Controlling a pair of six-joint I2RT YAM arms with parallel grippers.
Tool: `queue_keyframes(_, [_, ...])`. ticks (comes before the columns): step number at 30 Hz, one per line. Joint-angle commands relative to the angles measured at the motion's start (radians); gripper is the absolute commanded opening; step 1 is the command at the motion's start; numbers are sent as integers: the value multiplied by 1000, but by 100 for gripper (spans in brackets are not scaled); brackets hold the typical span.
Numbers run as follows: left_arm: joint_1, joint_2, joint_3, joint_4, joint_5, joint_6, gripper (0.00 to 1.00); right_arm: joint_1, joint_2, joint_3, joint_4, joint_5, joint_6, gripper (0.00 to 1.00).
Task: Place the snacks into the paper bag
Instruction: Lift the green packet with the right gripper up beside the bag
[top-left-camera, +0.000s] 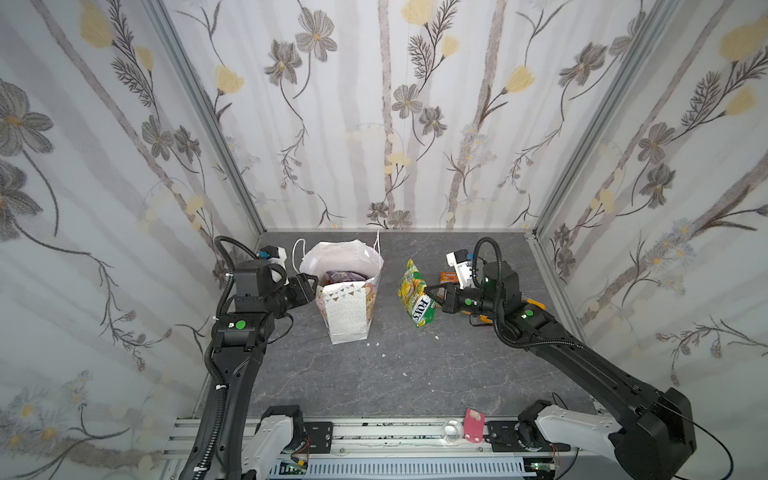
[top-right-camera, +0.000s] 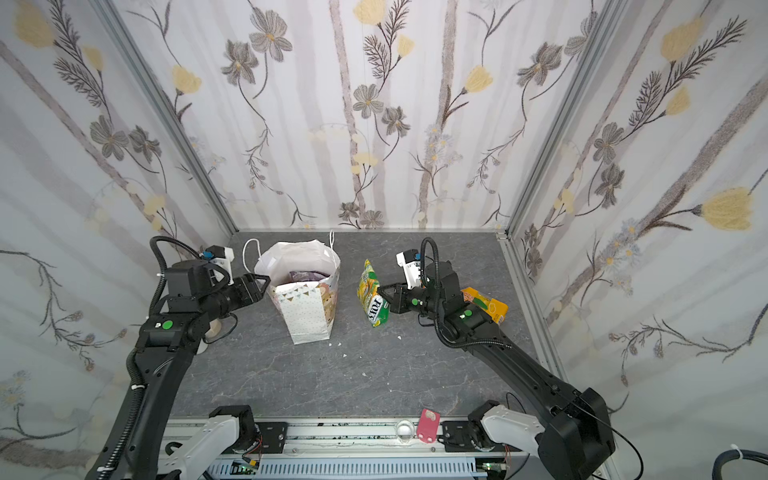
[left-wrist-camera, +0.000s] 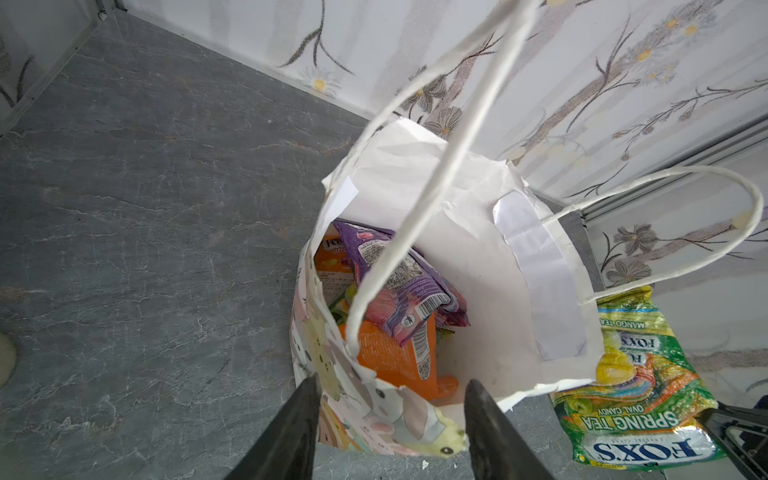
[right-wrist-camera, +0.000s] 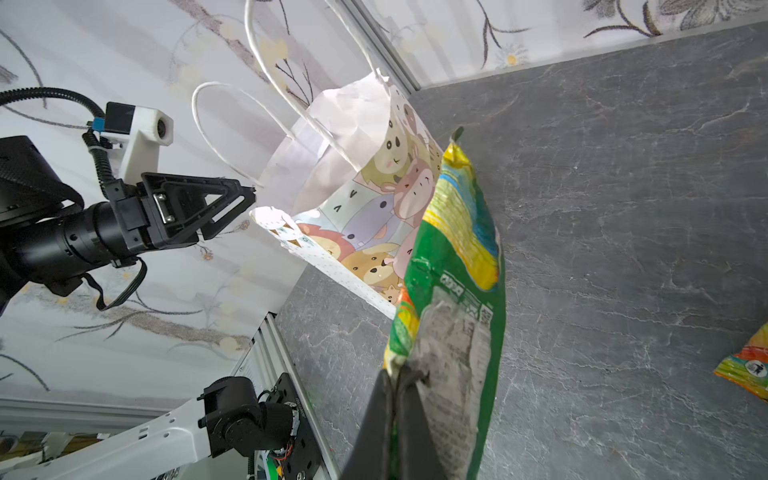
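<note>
One FOX'S packet, likely light, floppy and slick, hangs edge-pinched in the right claw; the left claw stands part-open at the paper bag rim.

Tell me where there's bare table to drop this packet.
Widest bare table: front, between paper bag and the near rail. The strip between bag and held FOX'S packet is narrower. Crowded: around the right tool, where orange packets lie.

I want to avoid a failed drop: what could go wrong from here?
The right gripper pinches the FOX'S packet by one edge only; it could swing or slip. The cord handle arches across the paper bag mouth and may catch the packet. The left gripper has its jaws apart at the rim, so the bag might tip.
</note>
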Motion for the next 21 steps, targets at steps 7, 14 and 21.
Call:
queue_keyframes(7, [1,3,-10,7,14,7,55,55,-24,79,59,-29,-24,0])
queue_keyframes(14, [0,2,-20,12,20,5,55,98,17,198,39,-76,-61,0])
queue_keyframes(21, [0,1,-24,5,23,11,55,136,88,341,1,-110,-111,0])
